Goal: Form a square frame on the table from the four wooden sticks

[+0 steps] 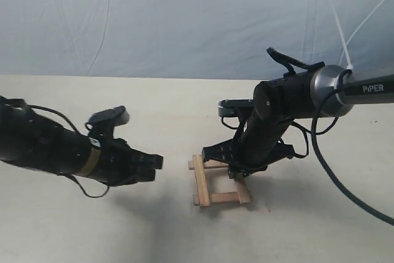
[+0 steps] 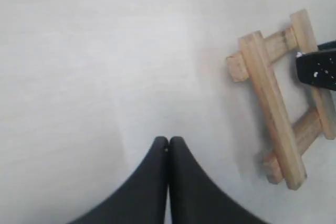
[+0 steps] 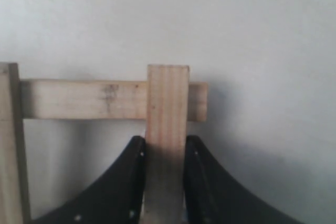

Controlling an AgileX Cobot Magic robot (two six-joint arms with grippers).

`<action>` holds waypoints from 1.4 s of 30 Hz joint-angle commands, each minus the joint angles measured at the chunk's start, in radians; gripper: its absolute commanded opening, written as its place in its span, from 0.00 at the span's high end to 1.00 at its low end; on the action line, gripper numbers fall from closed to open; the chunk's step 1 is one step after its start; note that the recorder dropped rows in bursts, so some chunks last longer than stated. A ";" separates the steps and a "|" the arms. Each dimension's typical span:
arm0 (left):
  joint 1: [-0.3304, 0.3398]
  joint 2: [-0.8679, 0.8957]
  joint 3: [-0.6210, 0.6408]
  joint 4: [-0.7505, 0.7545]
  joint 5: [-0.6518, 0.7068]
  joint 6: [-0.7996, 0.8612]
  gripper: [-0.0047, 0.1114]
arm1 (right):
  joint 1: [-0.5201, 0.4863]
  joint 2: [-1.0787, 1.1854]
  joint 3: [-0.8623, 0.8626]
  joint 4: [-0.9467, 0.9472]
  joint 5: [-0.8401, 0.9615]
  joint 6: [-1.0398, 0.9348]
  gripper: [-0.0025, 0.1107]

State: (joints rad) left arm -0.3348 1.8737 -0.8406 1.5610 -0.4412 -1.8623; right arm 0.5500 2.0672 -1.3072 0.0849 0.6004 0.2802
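Note:
Four wooden sticks lie as a small square frame (image 1: 218,182) on the pale table (image 1: 184,109). My right gripper (image 1: 237,173) reaches down onto the frame's right side. In the right wrist view it (image 3: 166,142) is shut on one stick (image 3: 167,98), a black finger tight against each side. That stick's end lies over a cross stick (image 3: 84,99), and a third stick (image 3: 8,140) shows at the edge. My left gripper (image 1: 157,163) hovers left of the frame, apart from it. Its fingertips (image 2: 169,140) are shut on nothing, and the frame (image 2: 273,108) shows beyond them.
A blue-grey cloth backdrop (image 1: 184,16) hangs behind the table. The right arm's black cable (image 1: 326,170) loops down over the table at the right. The left arm (image 1: 43,143) stretches in low from the left edge.

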 commanded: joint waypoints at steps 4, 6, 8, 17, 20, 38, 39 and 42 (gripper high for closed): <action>0.058 -0.228 0.156 -0.023 0.190 0.061 0.96 | 0.014 0.007 -0.045 -0.007 -0.013 0.060 0.99; 0.058 -0.287 0.192 -0.047 0.217 0.090 0.96 | 0.027 0.019 -0.056 -0.007 -0.006 0.060 0.99; 0.058 -0.359 0.231 -0.082 0.224 0.123 0.96 | 0.041 0.038 -0.067 -0.007 -0.005 0.060 0.99; 0.058 -0.761 0.405 -0.301 0.232 0.325 0.96 | 0.043 0.075 -0.077 -0.011 -0.002 0.080 0.95; 0.058 -0.913 0.455 -0.319 0.232 0.325 0.96 | 0.043 0.075 -0.077 -0.011 -0.002 0.080 0.74; 0.058 -1.398 0.566 -0.405 0.427 0.319 0.96 | 0.043 -0.145 -0.050 -0.038 0.129 -0.004 0.73; 0.058 -1.402 0.570 -0.405 0.427 0.319 0.96 | 0.040 -0.165 -0.038 -0.050 0.126 -0.004 0.82; 0.058 -1.404 0.592 -0.410 0.427 0.319 0.96 | 0.002 -0.229 0.029 -0.066 0.122 -0.013 0.98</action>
State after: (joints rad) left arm -0.2799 0.4780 -0.2672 1.1668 -0.0288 -1.5401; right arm 0.5860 1.8915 -1.3277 0.0440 0.7128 0.2864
